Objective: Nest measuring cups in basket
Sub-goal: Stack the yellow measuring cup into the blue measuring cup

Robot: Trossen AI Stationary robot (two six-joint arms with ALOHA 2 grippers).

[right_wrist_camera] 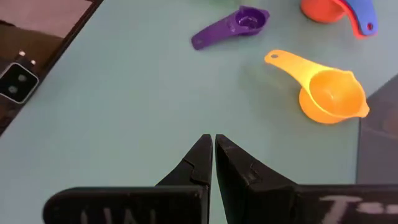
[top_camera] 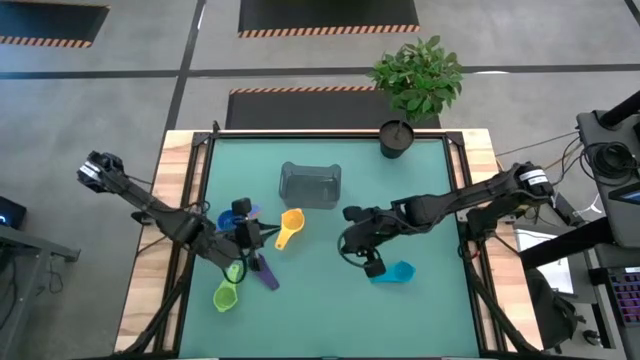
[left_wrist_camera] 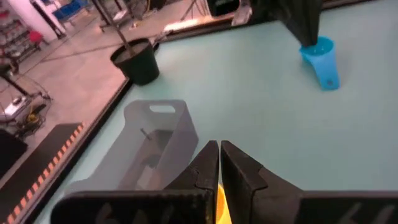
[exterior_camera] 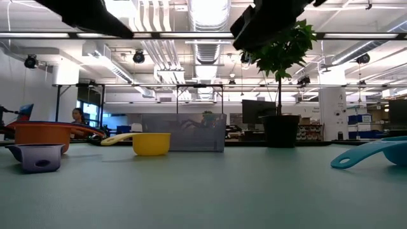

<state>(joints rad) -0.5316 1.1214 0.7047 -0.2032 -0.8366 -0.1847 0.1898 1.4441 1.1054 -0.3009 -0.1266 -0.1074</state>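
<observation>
**Both grippers shut and empty, cups still scattered on the mat**

Your left gripper (top_camera: 262,233) hangs closed, holding nothing, just beside the yellow cup (top_camera: 289,229), with the purple cup (top_camera: 265,274) and green cup (top_camera: 227,296) near it. Your right gripper (top_camera: 352,240) is also pinched shut and empty; the cyan cup (top_camera: 396,272) lies just beside it. The grey basket (top_camera: 310,185) stands between the two arms, toward the potted plant (top_camera: 410,90).

The yellow cup (right_wrist_camera: 329,93) looks like smooth, slightly glossy plastic. The basket (top_camera: 310,184) is cloudy translucent plastic. The table (top_camera: 420,310) has a matt teal top with wooden edges.
</observation>
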